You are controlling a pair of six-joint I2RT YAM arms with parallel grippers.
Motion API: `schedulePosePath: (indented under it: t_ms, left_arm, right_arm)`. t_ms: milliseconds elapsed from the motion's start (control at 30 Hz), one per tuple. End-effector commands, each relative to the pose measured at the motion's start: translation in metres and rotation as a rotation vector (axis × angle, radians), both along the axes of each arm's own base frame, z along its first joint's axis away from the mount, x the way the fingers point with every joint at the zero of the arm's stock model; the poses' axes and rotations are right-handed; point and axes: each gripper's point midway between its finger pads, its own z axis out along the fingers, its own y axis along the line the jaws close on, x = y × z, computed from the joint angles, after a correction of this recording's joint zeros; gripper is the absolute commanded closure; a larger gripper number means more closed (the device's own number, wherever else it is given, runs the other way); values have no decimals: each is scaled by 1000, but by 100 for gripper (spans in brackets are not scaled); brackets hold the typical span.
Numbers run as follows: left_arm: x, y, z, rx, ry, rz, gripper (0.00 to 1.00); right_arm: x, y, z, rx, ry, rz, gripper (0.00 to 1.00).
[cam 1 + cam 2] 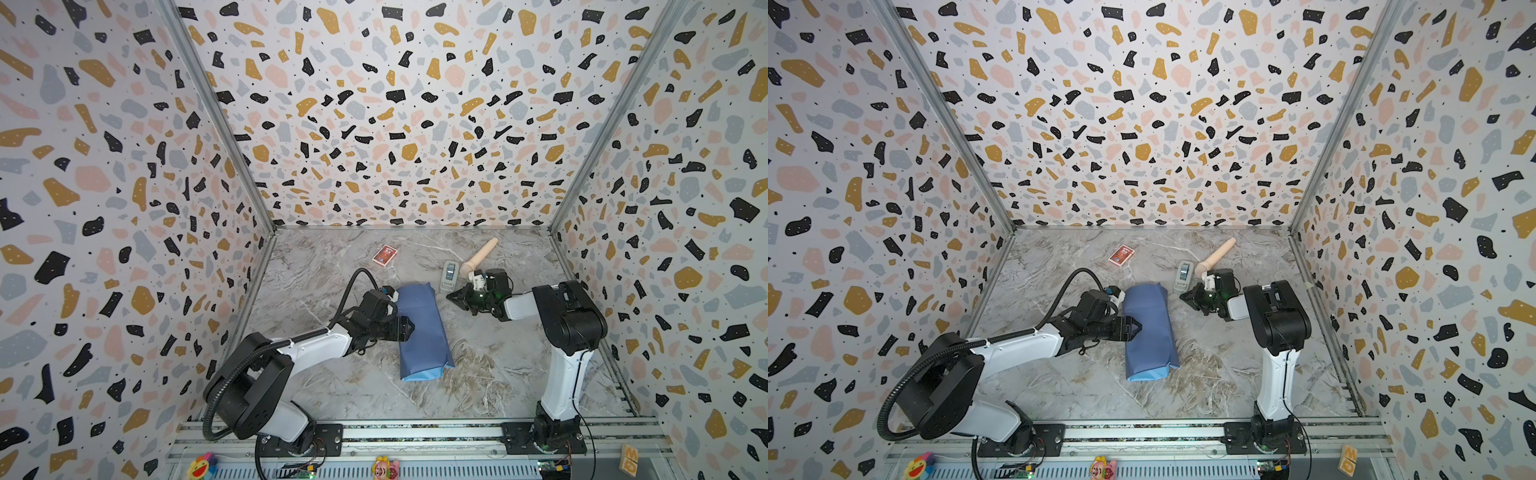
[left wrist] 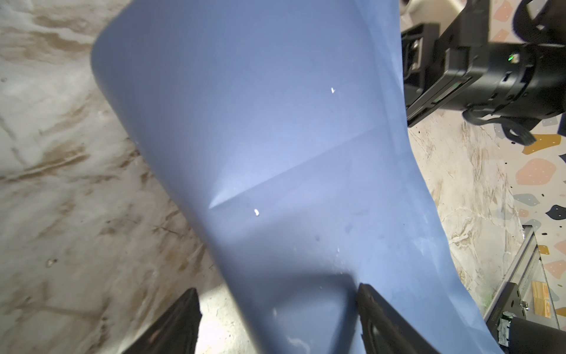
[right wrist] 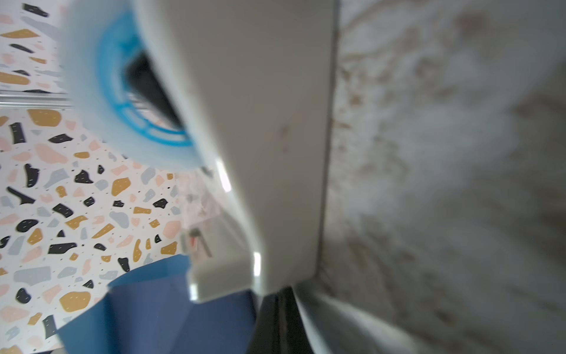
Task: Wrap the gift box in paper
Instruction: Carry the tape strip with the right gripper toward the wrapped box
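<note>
Fingers [image 2: 376, 312] of left pincer [image 1: 409, 328] spread over paper [image 1: 424, 332]

The paper's left edge is straddled in both top views, with nothing pinched. The paper is seen folded into a long blue bundle lying mid-tabletop [image 1: 498, 374]. The right pincer [image 1: 452, 296] is pressed together just beside a grey tape dispenser [image 1: 449, 276].

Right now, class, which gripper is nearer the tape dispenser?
Right. The right gripper sits just at the near end of the tape dispenser; the left gripper is farther off, over the blue paper.
</note>
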Motion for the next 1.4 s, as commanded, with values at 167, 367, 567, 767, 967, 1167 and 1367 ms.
schedulePosePath:
  t_ms: [167,367,567,767,967,1167,1367]
  left_arm:
    - [-44,53,-69,279,190,16,21]
    - [-44,54,-70,281,190,11,21]
    - [-45,54,-71,288,193,9,21]
    - [-44,55,-70,288,190,11,21]
    - [-44,54,-70,287,190,10,21]
    - [-44,54,-69,282,189,8,21]
    - [-44,54,-69,280,188,8,21]
  right_arm:
    - [-7,-7,9,-49,-29,50,100]
    - [-24,-9,78,-4,-205,45,100]
    - [-59,3,118,105,-295,-46,100]
    - [-84,30,138,152,-382,-116,100]
    - [-96,48,134,139,-418,-165,100]
    - [-98,53,121,77,-434,-205,100]
    - [-95,54,111,28,-443,-239,100]
